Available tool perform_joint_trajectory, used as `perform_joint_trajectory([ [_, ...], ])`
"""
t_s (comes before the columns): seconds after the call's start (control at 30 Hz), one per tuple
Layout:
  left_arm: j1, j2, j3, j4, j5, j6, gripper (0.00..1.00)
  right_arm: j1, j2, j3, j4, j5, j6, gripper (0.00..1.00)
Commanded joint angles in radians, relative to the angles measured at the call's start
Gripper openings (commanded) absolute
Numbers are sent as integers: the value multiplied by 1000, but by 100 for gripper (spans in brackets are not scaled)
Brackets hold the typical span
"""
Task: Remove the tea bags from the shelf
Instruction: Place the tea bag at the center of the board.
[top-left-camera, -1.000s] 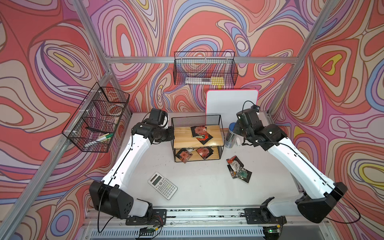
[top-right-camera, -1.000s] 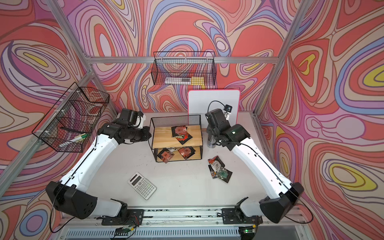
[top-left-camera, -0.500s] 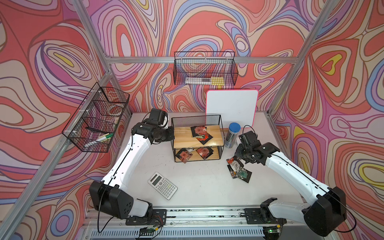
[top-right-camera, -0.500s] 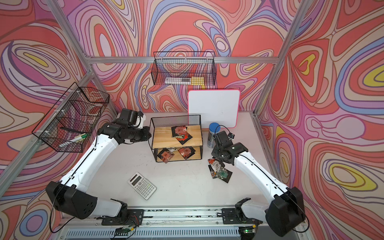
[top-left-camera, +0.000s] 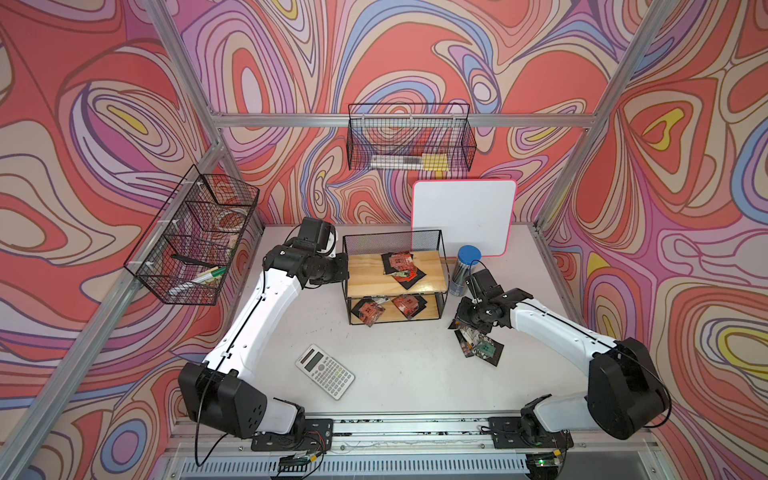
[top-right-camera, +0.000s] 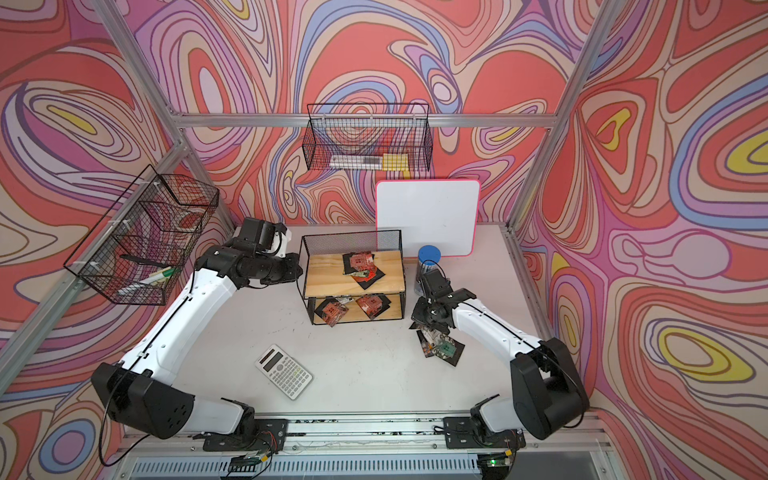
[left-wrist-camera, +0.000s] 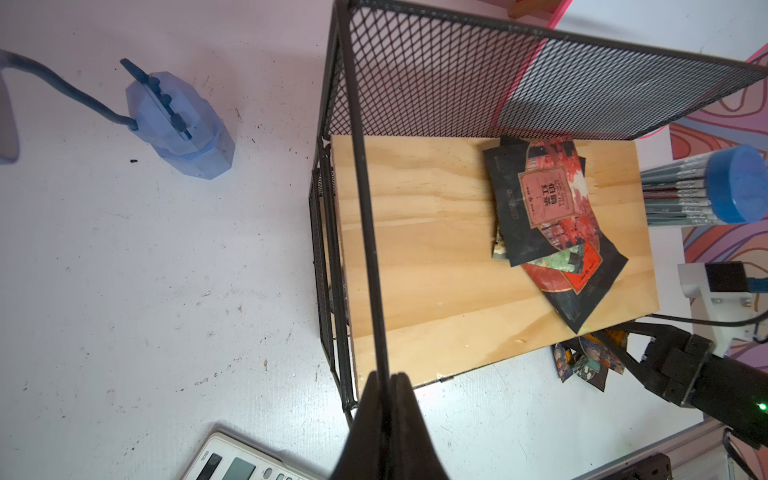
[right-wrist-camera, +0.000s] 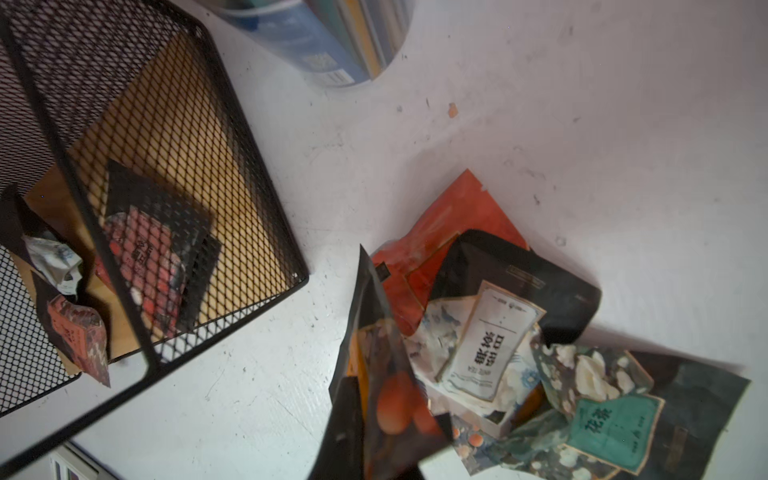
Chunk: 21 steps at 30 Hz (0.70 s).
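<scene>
**Location.** Tea bags (top-left-camera: 400, 266) are found overlapped on the upper board of the shelf (top-left-camera: 365, 276). More lie on the lower board, one at its front edge. A pile (top-left-camera: 478, 349) of them is noted on the worktop (top-left-camera: 407, 365) just beside the shelf.

**Left gripper** (left-wrist-camera: 390, 386). The jaws are clenched on an upright wire of the shelf frame; this is judged to be a steadying hold.

**Right gripper** (top-left-camera: 459, 322). The jaws are clenched on a held sachet (right-wrist-camera: 386, 374), black with orange print, which hangs above the pile.

**Handling.** The sachets are judged very light, thin, pliant and glossy. They are therefore liable to slide, or to lift in twos where stacked. A pinch at an exposed corner or free edge is advised, the topmost being taken first. Crushing of the contents is considered a minor risk.
</scene>
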Motion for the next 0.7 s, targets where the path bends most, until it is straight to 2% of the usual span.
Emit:
perform_joint_trajectory([
  [0.0, 0, -3, 7, -16, -10, 4, 0, -6, 33, -10, 17, -12, -25, 4],
  [0.17, 0, -3, 7, -19, -13, 6, 0, -6, 49, -41, 0, -1, -33, 10],
  [0.37, 0, -5, 1, -17, -12, 5, 0, -7, 25, -50, -33, 25, -37, 34],
  [0.5, 0, -5, 0, -15, -12, 2, 0, -7, 5, -35, -58, 37, -36, 45],
  [0.67, 0, -5, 0, -13, -10, 0, 0, -7, -40, 1, -110, 77, -32, 47],
])
